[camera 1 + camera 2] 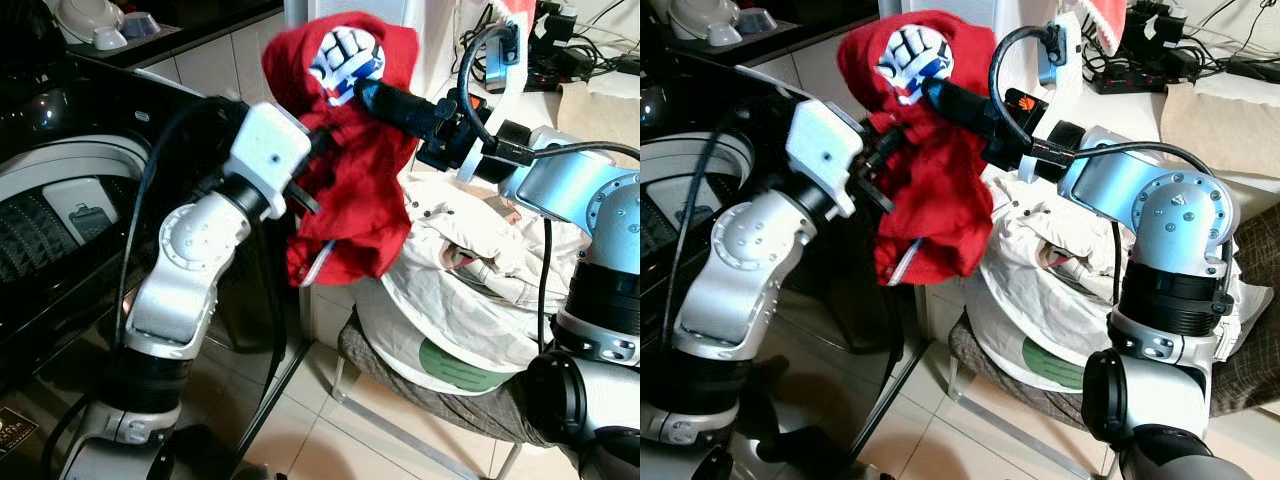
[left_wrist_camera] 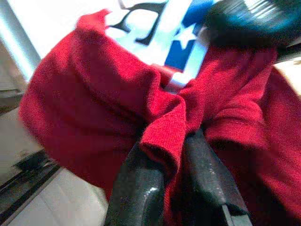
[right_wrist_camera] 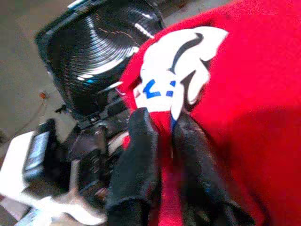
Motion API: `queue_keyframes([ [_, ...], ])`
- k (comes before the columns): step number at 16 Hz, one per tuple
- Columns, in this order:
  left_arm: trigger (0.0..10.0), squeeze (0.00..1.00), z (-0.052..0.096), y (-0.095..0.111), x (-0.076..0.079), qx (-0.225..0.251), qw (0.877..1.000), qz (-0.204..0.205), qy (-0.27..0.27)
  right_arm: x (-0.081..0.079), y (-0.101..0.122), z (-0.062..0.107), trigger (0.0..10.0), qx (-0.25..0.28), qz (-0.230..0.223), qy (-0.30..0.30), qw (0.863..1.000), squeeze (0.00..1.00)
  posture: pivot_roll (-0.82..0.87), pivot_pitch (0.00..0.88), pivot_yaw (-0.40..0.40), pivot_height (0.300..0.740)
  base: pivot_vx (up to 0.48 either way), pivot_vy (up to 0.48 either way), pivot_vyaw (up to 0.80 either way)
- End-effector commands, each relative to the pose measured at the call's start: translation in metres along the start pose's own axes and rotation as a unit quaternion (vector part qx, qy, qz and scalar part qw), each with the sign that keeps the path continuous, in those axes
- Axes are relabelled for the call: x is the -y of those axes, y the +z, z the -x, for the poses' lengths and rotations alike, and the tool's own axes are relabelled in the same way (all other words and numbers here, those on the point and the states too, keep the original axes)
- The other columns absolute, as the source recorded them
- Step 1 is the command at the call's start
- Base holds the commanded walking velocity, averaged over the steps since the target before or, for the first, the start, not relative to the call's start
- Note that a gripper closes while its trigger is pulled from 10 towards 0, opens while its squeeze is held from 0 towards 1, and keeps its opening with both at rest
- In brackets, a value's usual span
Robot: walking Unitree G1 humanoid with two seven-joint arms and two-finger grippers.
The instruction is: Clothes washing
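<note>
Red shirt (image 1: 350,170) hanging aloft beside the washing machine (image 1: 70,210), left tool (image 2: 171,155) clenching its fold, right tool (image 3: 162,136) pinching its printed patch, white laundry (image 1: 470,290) lying heaped on chair (image 1: 390,375).

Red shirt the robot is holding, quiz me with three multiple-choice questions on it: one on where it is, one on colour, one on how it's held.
1. Where is the red shirt?
A. Inside the washer
B. In the air between the washer and the laundry pile
C. On the floor

2. What colours is its print?
A. White and blue
B. Yellow and green
C. Black only

3. How is it held?
A. By the left pincer alone
B. By both, the right pincer too
C. By neither

Answers: B, it hangs clear of both. A, a white fist with blue marks. B, each wrist view shows fingers closed on cloth.
</note>
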State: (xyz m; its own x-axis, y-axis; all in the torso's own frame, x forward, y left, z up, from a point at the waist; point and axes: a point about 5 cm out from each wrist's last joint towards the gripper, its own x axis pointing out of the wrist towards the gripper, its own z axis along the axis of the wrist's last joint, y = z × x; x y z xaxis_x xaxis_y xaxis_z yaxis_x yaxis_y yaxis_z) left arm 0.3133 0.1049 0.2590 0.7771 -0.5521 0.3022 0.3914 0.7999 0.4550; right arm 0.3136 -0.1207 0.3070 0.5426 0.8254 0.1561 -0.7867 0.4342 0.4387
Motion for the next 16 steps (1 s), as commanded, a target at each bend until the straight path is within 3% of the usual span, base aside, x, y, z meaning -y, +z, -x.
queue_keyframes([
  [1, 0.0, 0.00, 0.002, -0.003, -0.024, -0.016, 0.998, -0.011, 0.053, -0.009, 0.011, 0.005, 10.0, 0.030, 0.022, 0.025, 0.999, 1.00, -0.03, 0.000, 0.014, 0.740, 0.000, 0.000, 0.00],
  [3, 0.0, 0.00, 0.001, -0.003, -0.042, -0.023, 0.996, -0.025, 0.083, -0.011, 0.014, 0.006, 10.0, 0.042, 0.041, 0.025, 0.998, 1.00, -0.03, 0.000, 0.016, 0.740, 0.000, 0.000, 0.00],
  [4, 0.0, 0.00, 0.002, -0.003, -0.060, -0.032, 0.992, -0.044, 0.118, -0.011, 0.015, 0.006, 10.0, 0.049, 0.051, 0.019, 0.997, 0.03, -0.03, 0.000, 0.018, 0.740, 0.000, 0.000, 0.00],
  [7, 0.0, 0.00, 0.006, -0.005, -0.096, -0.058, 0.980, -0.075, 0.177, -0.014, 0.014, 0.006, 10.0, 0.057, 0.058, 0.025, 0.996, 0.00, -0.03, 0.000, 0.023, 0.740, 0.000, 0.000, 0.00],
  [8, 0.0, 0.00, 0.009, -0.007, -0.111, -0.073, 0.970, -0.093, 0.210, -0.014, 0.013, 0.006, 10.0, 0.057, 0.061, 0.026, 0.996, 0.00, -0.03, 0.000, 0.021, 0.740, 0.000, 0.000, 0.00],
  [9, 0.0, 0.00, 0.010, -0.009, -0.118, -0.081, 0.966, -0.101, 0.224, -0.014, 0.013, 0.007, 10.0, 0.057, 0.062, 0.027, 0.996, 0.00, -0.03, 0.000, 0.021, 0.740, 0.000, 0.000, 0.00],
  [10, 0.0, 0.00, 0.019, -0.006, -0.152, -0.110, 0.931, -0.175, 0.300, -0.014, 0.011, 0.007, 10.0, 0.057, 0.065, 0.024, 0.996, 0.00, -0.03, 0.000, 0.022, 0.740, 0.000, 0.000, 0.00],
  [12, 0.0, 0.00, 0.032, 0.015, -0.190, -0.115, 0.877, -0.269, 0.380, -0.013, 0.008, 0.006, 10.0, 0.054, 0.063, 0.018, 0.996, 0.00, -0.03, 0.000, 0.024, 0.740, 0.000, 0.000, 0.00],
  [14, 0.0, 0.00, 0.040, 0.022, -0.210, -0.127, 0.844, -0.317, 0.413, -0.011, 0.003, 0.006, 10.0, 0.043, 0.064, 0.007, 0.997, 0.00, -0.03, 0.000, 0.023, 0.740, 0.000, 0.000, 0.00],
  [16, 0.0, 0.00, 0.049, 0.007, -0.221, -0.168, 0.828, -0.314, 0.434, -0.008, -0.012, 0.003, 10.0, 0.020, 0.059, -0.006, 0.998, 0.00, -0.03, 0.000, 0.024, 0.740, 0.000, 0.000, 0.00],
])
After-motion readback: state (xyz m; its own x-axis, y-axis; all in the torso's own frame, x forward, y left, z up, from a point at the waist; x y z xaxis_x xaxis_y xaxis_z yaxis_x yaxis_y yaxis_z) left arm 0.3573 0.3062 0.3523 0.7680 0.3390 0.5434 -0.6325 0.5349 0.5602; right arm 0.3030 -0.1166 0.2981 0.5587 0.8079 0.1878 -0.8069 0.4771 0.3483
